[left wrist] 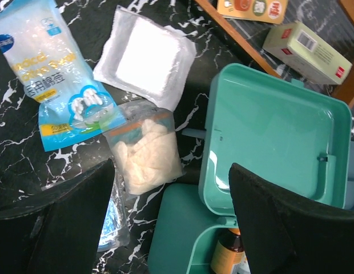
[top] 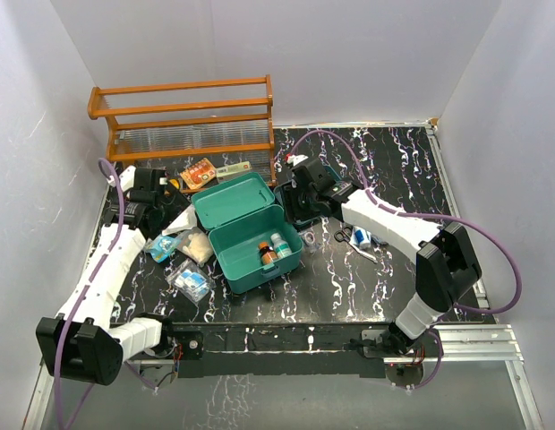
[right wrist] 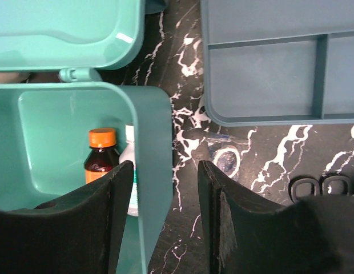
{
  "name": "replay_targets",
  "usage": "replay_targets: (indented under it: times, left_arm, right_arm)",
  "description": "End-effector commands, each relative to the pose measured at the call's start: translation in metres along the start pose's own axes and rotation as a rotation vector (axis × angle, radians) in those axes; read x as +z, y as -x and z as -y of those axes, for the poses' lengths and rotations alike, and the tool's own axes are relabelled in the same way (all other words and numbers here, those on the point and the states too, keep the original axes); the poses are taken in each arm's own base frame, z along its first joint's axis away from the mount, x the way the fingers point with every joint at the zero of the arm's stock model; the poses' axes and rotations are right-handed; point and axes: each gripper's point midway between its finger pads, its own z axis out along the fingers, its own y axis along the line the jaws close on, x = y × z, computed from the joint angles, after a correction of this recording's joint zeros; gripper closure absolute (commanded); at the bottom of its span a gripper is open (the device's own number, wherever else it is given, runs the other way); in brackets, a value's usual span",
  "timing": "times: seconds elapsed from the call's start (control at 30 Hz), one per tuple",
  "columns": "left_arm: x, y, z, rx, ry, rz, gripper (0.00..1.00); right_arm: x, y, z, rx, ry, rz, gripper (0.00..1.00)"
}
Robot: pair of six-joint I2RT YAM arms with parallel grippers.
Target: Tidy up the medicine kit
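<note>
The teal-green plastic medicine kit (top: pixel 244 273) sits open mid-table, with an orange-capped brown bottle (right wrist: pixel 101 157) and a white bottle (top: pixel 279 244) inside; most of the job remains. My right claw (right wrist: pixel 165 165), jaws apart, straddles a side wall. My left claw (left wrist: pixel 171 171) gapes wide. The left wrist and top views show the blue cotton bag (left wrist: pixel 57 85), white gauze packet (left wrist: pixel 145 57) and clear glove pouch (left wrist: pixel 145 151) at the kit's nine o'clock.

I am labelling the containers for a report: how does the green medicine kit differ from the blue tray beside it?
The medicine kit is teal-green; the tray is a darker grey-blue. The kit is deep with a hinged lid, now open; the tray is shallow and shows no lid. The kit holds two bottles; the tray's visible compartments hold nothing. Both are rectangular plastic with rounded corners.
</note>
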Motion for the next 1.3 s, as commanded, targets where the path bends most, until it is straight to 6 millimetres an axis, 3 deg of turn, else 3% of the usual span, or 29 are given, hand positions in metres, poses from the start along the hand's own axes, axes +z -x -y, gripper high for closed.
replay_targets:
  times: [0.0, 0.17, 0.4, 0.57, 0.73, 0.97, 1.27]
  left_arm:
    - [0.006, -0.004, -0.022, -0.057, 0.063, -0.034, 0.2]
    - [0.024, -0.009, -0.044, -0.112, 0.122, -0.086, 0.2]
    - [0.052, -0.004, -0.092, -0.195, 0.247, -0.104, 0.21]
    - [0.079, 0.0, -0.117, -0.21, 0.269, -0.11, 0.21]
    - [0.107, 0.005, -0.125, -0.235, 0.193, -0.121, 0.24]
    - [0.127, 0.009, -0.142, -0.264, 0.198, -0.126, 0.42]
    - [0.142, 0.006, -0.146, -0.237, 0.192, -0.133, 0.79]
  right_arm:
    - [-0.006, 0.019, 0.015, 0.02, -0.105, 0.075, 0.55]
    - [-0.008, 0.012, 0.029, 0.038, -0.171, 0.075, 0.62]
    - [-0.013, 0.014, 0.035, 0.03, -0.205, 0.092, 0.67]
    - [-0.017, 0.026, 0.015, -0.035, -0.098, 0.108, 0.57]
    - [-0.027, 0.042, -0.002, -0.071, -0.009, 0.152, 0.53]
    - [-0.038, 0.051, -0.001, -0.092, -0.019, 0.198, 0.52]
    - [-0.044, 0.058, 0.006, -0.099, -0.056, 0.23, 0.53]
